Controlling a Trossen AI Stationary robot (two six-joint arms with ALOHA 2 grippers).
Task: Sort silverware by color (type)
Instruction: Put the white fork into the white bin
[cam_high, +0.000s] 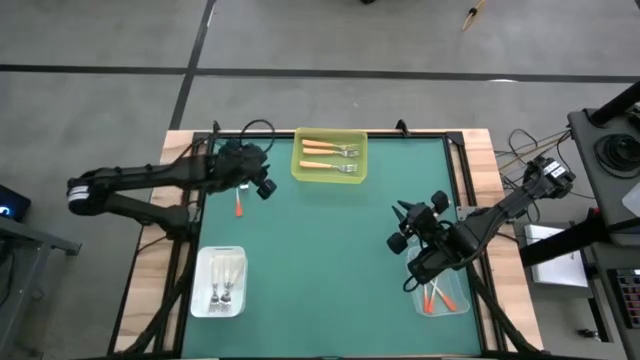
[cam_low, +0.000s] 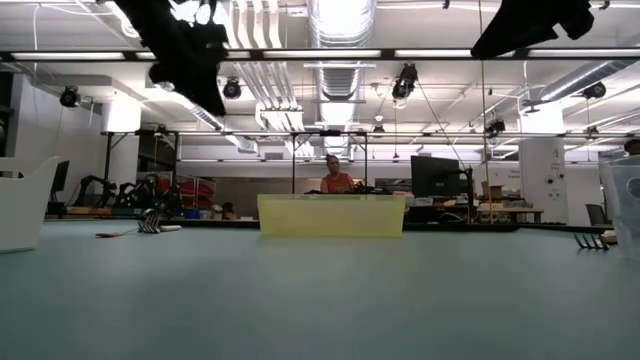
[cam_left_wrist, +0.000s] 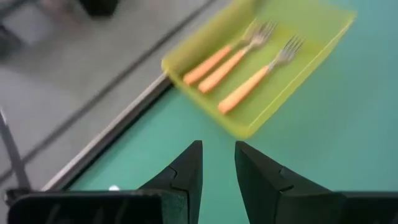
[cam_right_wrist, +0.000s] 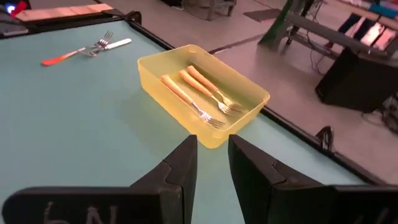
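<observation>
High view: white tray (cam_high: 199, 281) near, holding white-handled forks (cam_high: 225, 280); clear tray (cam_high: 462, 301) with red-orange forks (cam_high: 436, 297); loose forks (cam_high: 240, 203) on green surface (cam_high: 330, 250); yellow tray (cam_high: 298, 160) far, three light-orange forks (cam_high: 328, 158). Left gripper (cam_high: 268, 188) and right gripper (cam_high: 396, 226) jaws slightly parted, empty.

Translucent yellow plastic tray (cam_right_wrist: 245, 96); forks (cam_right_wrist: 202, 93) with shiny metal tines and matt orange plastic handles; smooth matt green table mat (cam_high: 330, 250); wooden table edge (cam_high: 150, 260).
</observation>
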